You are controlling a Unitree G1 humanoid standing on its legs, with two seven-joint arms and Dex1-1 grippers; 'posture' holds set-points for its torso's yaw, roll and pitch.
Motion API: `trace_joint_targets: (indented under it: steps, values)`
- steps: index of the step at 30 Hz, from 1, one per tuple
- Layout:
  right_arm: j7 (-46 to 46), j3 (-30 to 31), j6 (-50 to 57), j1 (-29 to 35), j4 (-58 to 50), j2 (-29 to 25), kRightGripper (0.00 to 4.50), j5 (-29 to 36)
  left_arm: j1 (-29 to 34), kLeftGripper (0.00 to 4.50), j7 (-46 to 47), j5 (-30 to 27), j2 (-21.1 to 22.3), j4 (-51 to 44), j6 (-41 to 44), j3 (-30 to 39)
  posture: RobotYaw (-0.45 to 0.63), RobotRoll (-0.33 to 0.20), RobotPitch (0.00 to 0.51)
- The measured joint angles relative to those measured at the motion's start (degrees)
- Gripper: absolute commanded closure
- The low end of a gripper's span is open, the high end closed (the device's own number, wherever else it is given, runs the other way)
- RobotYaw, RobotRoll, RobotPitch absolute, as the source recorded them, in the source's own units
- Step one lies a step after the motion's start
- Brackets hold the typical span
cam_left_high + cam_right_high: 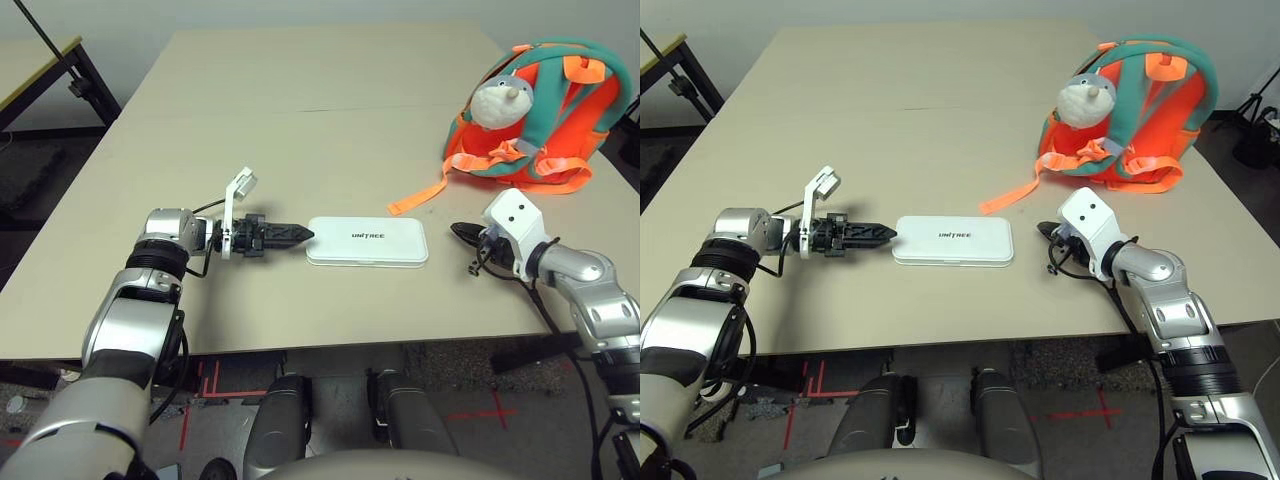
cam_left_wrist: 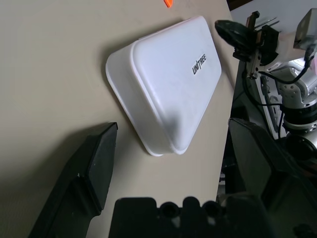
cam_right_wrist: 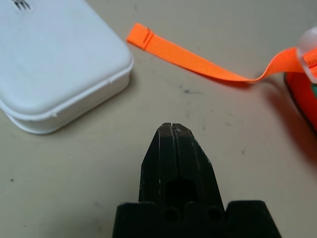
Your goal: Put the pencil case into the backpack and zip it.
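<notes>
Closest to the lens come our two silver forearms, left and right, reaching in over the table. And look at the left gripper! Its fingers are spread wide, nothing between them, pointing straight at the near end of the pencil case. That's the relation to watch: the case lies flat just ahead of our left claw, long axis running away from it towards the right gripper, so those fingers should be able to straddle its narrow end. The left claw is nearer; our right one waits beyond the far end, a small gap off, fingers pressed together, holding nothing. Farther out, past the right claw, sits the backpack, plush toy on it, one orange strap trailing back towards our case. We'd judge this barely begun: the grasp comes first.
</notes>
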Motion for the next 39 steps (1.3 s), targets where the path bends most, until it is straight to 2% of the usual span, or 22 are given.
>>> trace_joint_targets:
  steps: [9, 16, 39]
  values:
    - [0.62, 5.20, -1.94, -3.11, 3.76, 0.23, 4.48, -5.30, -0.53, 0.00, -0.66, 1.77, -0.52, 1.88, -1.34, 0.91, 0.06, 0.000, 0.104]
    - [3.28, 8.08, -3.41, -4.73, 4.35, 0.71, 4.48, -6.38, -0.95, 0.00, -0.96, 2.48, -0.57, 2.28, -1.46, 1.15, 0.05, 0.000, 0.103]
    - [5.77, 12.89, -3.62, -10.45, 6.69, 6.33, 4.48, -11.10, -2.11, 0.00, -1.20, 6.39, 0.06, 4.19, -2.08, 2.35, 0.06, 0.000, 0.095]
